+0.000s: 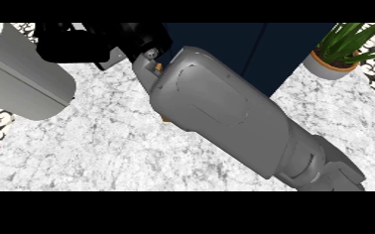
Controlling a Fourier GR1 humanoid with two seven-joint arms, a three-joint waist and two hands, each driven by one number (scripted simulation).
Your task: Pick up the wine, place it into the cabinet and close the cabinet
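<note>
Wine bottle not plainly in view: only small orange-brown slivers (159, 67) show past the right forearm's edge, possibly part of it, cannot confirm. Right hand (132, 37) sits at upper left of centre, black, in front of the dark cabinet (219, 42); whether its fingers grasp anything cannot be told, the forearm (219, 114) covers too much. Left forearm (33, 82) enters at far left; its hand is out of sight.

Judgement: a wine bottle would be heavy, stiff, smooth and breakable; best taken round the body, kept upright.

Count: two forearms, one hand visible, one cabinet, one potted plant (341, 49) at upper right on the marble counter (110, 148), well apart from the hand.
</note>
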